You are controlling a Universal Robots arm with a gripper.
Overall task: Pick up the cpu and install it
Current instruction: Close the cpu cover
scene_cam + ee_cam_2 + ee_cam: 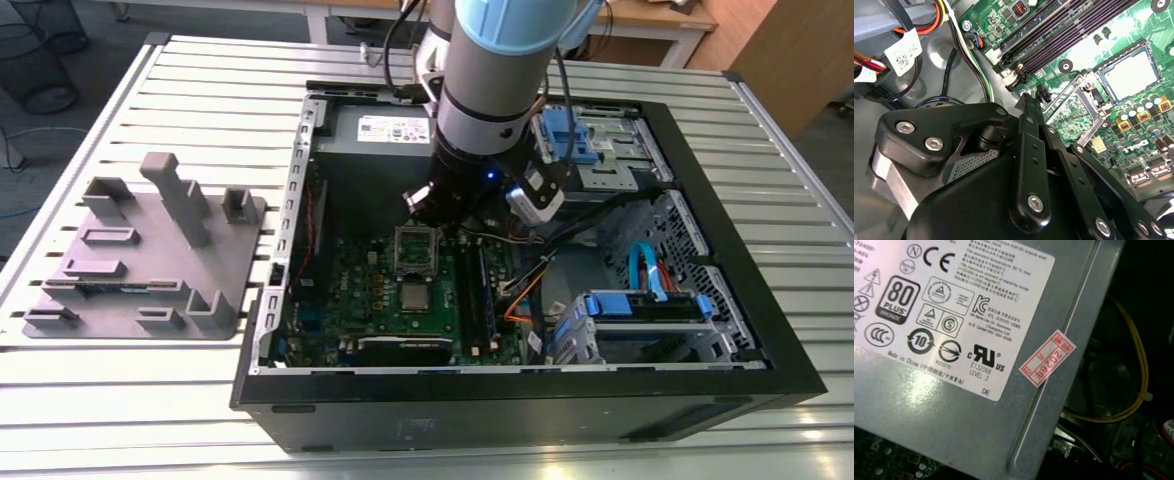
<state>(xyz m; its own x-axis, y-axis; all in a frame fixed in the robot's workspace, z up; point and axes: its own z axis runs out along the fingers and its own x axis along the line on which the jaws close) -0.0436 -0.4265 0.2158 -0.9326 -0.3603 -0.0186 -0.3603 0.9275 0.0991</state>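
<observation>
Now the cpu [416,296] lies flat on the green motherboard [354,290] inside the open computer case [534,392], just beside the silver frame [1066,91]. The claw [1028,100] hangs over that frame, apart from the cpu; it is closed.

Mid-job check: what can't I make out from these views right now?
- Exterior view: cpu too small to tell if seated; arm hides board beyond the frame.
- Second wrist view: gripper covers one end of the frame.
- First wrist view: power supply blocks most of the board.
</observation>
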